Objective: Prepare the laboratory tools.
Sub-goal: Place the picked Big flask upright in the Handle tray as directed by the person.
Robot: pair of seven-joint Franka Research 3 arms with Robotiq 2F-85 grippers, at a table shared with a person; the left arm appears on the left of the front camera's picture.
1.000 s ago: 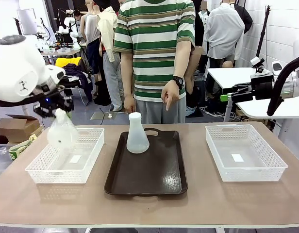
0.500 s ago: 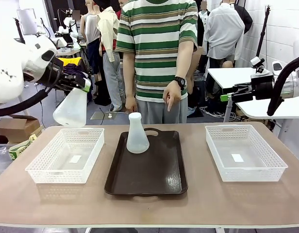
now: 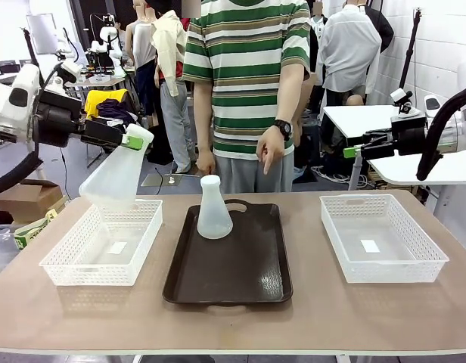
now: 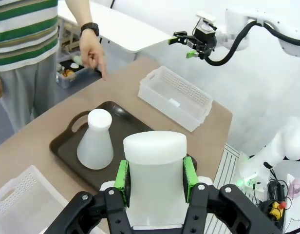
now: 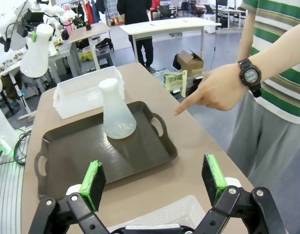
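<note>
One flask [image 3: 116, 180] aloft, neck in the left claw [image 3: 135, 138], above the left basket [image 3: 104, 242].

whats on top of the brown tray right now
One white flask stands upright on the brown tray, near its far edge. The rest of the tray is bare. The tray's floor under the flask is covered.

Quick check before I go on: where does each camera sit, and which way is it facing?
Front: fixed on the robot's side, facing the person across the table; left gripper holds a flask above the left basket.
Left wrist: looks along its fingers, clamped on that flask's neck, toward the tray.
Right wrist: looks past its open fingers toward the tray.
All share the tray flask and the pointing hand.
</note>
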